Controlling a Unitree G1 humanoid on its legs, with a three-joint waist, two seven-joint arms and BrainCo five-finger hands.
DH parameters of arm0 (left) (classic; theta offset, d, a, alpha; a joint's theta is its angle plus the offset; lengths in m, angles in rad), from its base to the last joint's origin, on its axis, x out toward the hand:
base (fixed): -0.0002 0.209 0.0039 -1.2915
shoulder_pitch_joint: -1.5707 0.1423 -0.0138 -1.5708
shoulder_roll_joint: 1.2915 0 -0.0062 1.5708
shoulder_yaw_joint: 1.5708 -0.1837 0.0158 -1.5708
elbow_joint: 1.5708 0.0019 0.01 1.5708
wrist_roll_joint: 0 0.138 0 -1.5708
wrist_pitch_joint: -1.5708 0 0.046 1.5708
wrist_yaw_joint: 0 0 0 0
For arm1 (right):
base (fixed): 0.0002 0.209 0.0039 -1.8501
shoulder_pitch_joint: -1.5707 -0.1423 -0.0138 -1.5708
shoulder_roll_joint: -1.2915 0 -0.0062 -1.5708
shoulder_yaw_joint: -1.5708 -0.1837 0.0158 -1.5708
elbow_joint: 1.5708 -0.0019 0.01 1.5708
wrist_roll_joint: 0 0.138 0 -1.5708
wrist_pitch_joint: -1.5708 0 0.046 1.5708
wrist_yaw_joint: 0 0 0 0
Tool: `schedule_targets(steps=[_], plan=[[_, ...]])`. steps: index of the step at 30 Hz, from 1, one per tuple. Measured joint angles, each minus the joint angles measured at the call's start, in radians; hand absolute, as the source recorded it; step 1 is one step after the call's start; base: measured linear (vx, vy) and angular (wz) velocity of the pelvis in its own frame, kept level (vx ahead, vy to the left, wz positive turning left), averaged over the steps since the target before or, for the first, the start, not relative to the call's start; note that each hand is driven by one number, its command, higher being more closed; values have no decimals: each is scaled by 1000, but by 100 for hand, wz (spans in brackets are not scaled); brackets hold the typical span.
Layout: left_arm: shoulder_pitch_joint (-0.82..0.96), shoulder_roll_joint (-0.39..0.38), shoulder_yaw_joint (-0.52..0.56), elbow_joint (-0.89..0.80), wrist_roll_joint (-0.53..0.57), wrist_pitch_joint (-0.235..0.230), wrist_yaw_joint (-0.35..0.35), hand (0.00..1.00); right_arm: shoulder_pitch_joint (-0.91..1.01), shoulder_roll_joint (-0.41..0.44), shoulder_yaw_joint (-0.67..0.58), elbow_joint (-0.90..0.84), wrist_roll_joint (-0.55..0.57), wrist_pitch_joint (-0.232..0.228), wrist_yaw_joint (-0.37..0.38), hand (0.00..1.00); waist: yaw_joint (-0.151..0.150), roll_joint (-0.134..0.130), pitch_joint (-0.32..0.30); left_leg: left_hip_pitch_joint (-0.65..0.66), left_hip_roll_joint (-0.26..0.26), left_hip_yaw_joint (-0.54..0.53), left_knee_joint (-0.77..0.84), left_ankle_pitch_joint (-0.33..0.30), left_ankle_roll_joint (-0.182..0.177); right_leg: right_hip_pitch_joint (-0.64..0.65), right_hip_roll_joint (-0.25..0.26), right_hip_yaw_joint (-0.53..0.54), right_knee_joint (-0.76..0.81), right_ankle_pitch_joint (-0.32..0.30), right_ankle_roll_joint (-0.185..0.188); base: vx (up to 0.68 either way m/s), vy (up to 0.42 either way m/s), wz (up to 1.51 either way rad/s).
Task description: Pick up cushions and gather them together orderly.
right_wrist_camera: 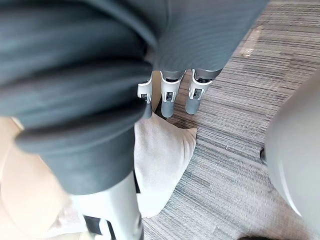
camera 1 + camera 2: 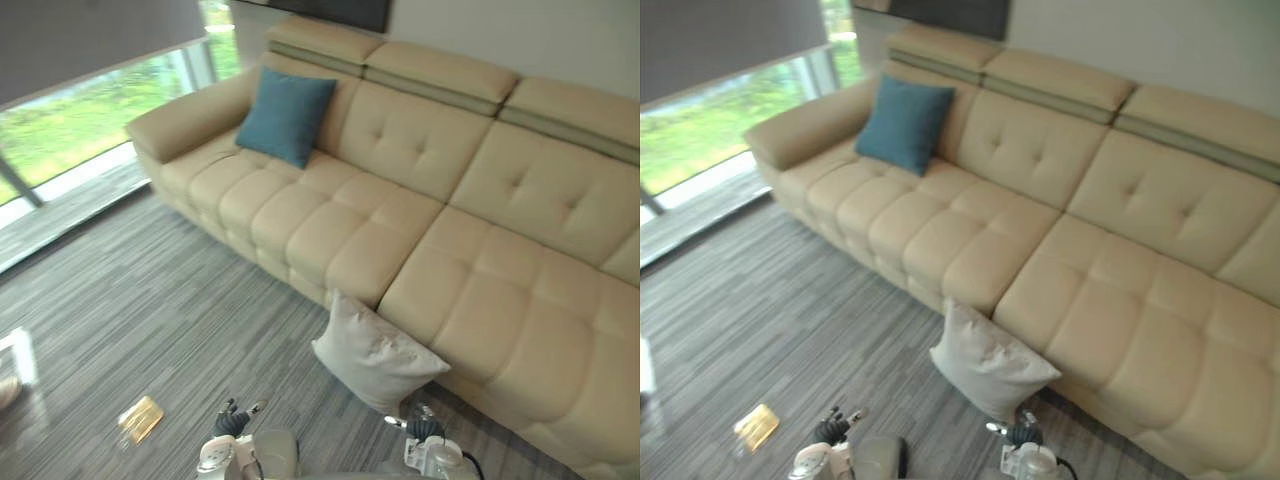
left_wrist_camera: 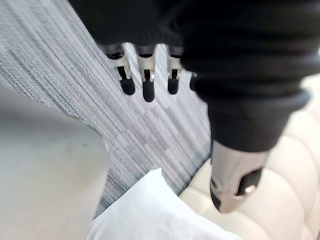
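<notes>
Resting on the carpet [image 2: 150, 310] against the sofa [image 2: 420, 230] front at 6 o'clock, the white cushion [image 2: 375, 355] faces both hands; the eye views add 1 teal cushion [image 2: 287, 115] at 11 o'clock. Wrist views show the left hand [image 3: 148, 82] and right hand [image 1: 168, 97] straight-fingered, holding nothing.

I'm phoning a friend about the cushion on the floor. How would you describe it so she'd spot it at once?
Find the long cream sofa. Leaning against its front edge, about midway along, a white cushion rests on the grey striped carpet. The only other one, a blue cushion, sits up on the seat by the armrest.
</notes>
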Motion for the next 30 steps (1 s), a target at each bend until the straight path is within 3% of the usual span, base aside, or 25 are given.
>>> schedule_targets(steps=[2,4,6,9,10,12,13,16,20,21,22,26,27,30], plan=[[0,1,0,13,1,1,1,0,-2,0,-2,7,-2,-1,4,0,2,2,1,74,1,62,-58,-3,8,-26,-23,-42,68,31,11,135,176,-90],[2,-1,-1,28,1,5,1,0,-2,-1,-2,4,-4,-4,5,0,1,11,0,179,2,138,-137,1,15,-59,-85,-198,185,27,-2,111,141,-84],[1,-3,-8,40,0,5,0,0,-3,-1,-7,3,-13,-6,5,0,-5,23,-7,214,10,161,-175,2,15,-70,-120,-311,198,21,-3,108,60,-48],[1,-8,-37,53,0,6,-1,0,-18,-12,-22,1,-33,-8,5,0,-23,54,-7,245,43,165,-213,11,-2,-126,-98,-351,156,22,-4,156,-71,-12],[1,-4,-48,61,0,7,-2,0,-24,-17,-22,3,-41,-7,4,0,-34,58,-8,255,46,162,-226,20,-17,-137,-81,-340,82,52,-13,171,-147,9],[-3,0,-53,65,2,6,-7,0,-22,-23,-25,8,-41,-8,4,0,-35,38,-7,285,22,150,-247,20,-28,-125,-81,-313,9,114,-29,153,-186,-4],[-5,-16,-52,69,4,7,-8,0,-22,-33,-29,8,-41,-8,4,0,-35,66,-10,289,44,141,-252,28,-39,-111,-66,-316,2,114,-32,150,-227,-9],[-2,-54,-52,70,21,7,-8,0,-24,-54,-62,8,-40,-7,1,0,-36,111,-13,279,87,136,-212,26,-43,-79,-17,-333,-52,100,-48,141,-199,2],[12,-56,-46,14,20,5,-8,0,-21,-61,-62,13,-38,0,-3,0,-29,104,-3,141,149,37,143,-11,-50,-8,17,-327,-63,63,-72,91,-183,-2],[16,-56,-44,7,20,4,-8,0,-20,-61,-61,13,-38,1,-4,0,-29,103,-3,130,150,18,155,-22,-54,-3,20,-326,-63,60,-75,76,-48,-38],[24,-54,-44,-3,20,5,-8,0,-20,-61,-62,13,-38,2,-6,0,-27,101,-2,110,139,-6,150,-37,-63,2,27,-314,-65,58,-77,65,2,-45],[18,-45,-45,-8,20,4,-5,0,-20,-61,-61,12,-20,3,-14,0,-26,87,6,56,60,-79,7,-29,-31,1,18,-267,-54,47,-63,77,86,-40],[18,-41,-45,-6,19,4,-2,0,-17,-59,-56,18,-21,5,-17,0,-19,74,4,70,42,-83,-28,4,-45,0,15,-238,-43,40,-45,76,148,-37],[20,-15,-54,2,20,4,-1,0,-1,-44,-50,14,-20,6,-17,0,-17,53,-15,83,24,-45,-55,-3,-31,2,-2,-213,-85,55,-20,129,152,-26]])
